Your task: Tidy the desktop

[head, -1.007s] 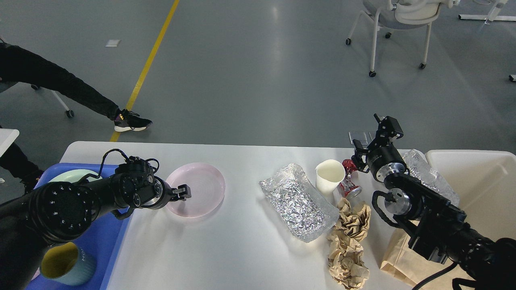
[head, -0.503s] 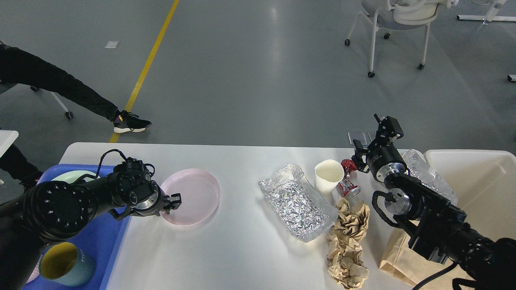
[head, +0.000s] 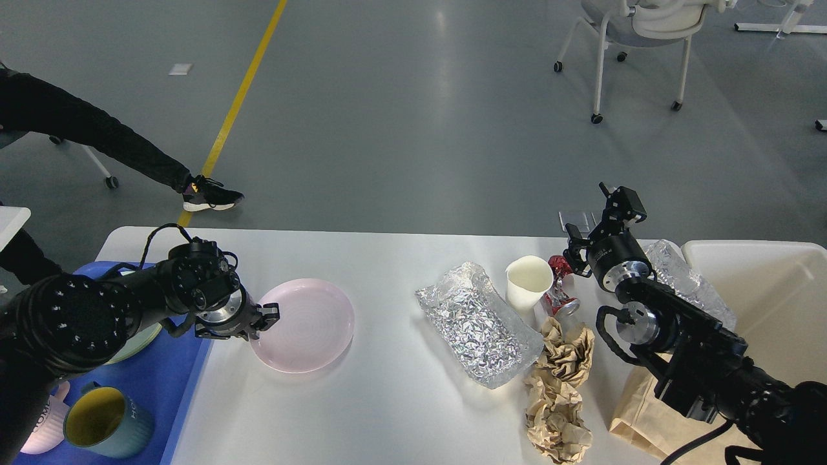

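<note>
The white desktop (head: 387, 400) holds dishes and litter. My left gripper (head: 267, 316) is shut on the left rim of a pink plate (head: 310, 326), which sits just right of the blue tray (head: 177, 378). My right gripper (head: 577, 248) hovers at the back right, beside a crushed red can (head: 557, 294) and a white paper cup (head: 528, 281). Its fingers are dark and seen end-on, but they are open. A silver foil bag (head: 478, 323) lies mid-table, with crumpled brown paper (head: 561, 387) beside it.
The tray holds a pale green plate (head: 139, 339), a teal mug with a yellow inside (head: 106, 420) and a pink-white mug (head: 39, 434). A cream bin (head: 775, 303) stands at the right, with crumpled clear plastic (head: 685, 281) and a brown paper bag (head: 636, 413) near it. A person's leg (head: 129, 152) is beyond the table's left.
My left gripper has drawn the pink plate left and toward me, closer to the blue tray. The right arm has not moved.
</note>
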Tool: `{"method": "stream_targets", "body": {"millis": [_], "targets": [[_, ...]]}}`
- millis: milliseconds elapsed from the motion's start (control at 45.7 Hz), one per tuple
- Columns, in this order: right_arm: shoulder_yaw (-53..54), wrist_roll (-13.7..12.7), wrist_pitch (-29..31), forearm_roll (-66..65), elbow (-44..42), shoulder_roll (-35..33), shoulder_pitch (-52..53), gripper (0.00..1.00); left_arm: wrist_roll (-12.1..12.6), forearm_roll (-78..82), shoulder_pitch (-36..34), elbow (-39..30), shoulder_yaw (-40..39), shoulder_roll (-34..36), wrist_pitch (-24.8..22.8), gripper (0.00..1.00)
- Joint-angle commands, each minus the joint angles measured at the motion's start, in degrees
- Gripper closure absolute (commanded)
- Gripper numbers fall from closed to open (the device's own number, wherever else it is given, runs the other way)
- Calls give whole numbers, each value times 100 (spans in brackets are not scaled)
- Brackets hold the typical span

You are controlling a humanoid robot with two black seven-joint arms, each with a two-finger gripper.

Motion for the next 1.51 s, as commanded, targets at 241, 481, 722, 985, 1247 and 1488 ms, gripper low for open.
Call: {"method": "stream_targets", "body": {"millis": [241, 481, 722, 985, 1247, 1488], "targets": [[0, 0, 0, 0, 0, 0, 0, 0, -6, 0, -1088, 7, -248, 399, -1269, 100], [0, 0, 0, 0, 0, 0, 0, 0, -58, 0, -940, 16, -284, 451, -1234, 100], [0, 0, 0, 0, 0, 0, 0, 0, -76, 0, -597, 16, -248, 372, -892, 53], [0, 0, 0, 0, 0, 0, 0, 0, -24, 9, -780, -116, 172, 320, -900, 11], [0, 0, 0, 0, 0, 0, 0, 0, -103, 0, -2282, -1556, 1658, 364, -900, 5], [0, 0, 0, 0, 0, 0, 0, 0, -94, 0, -3750, -2980, 2168, 495, -1066, 5]]}}
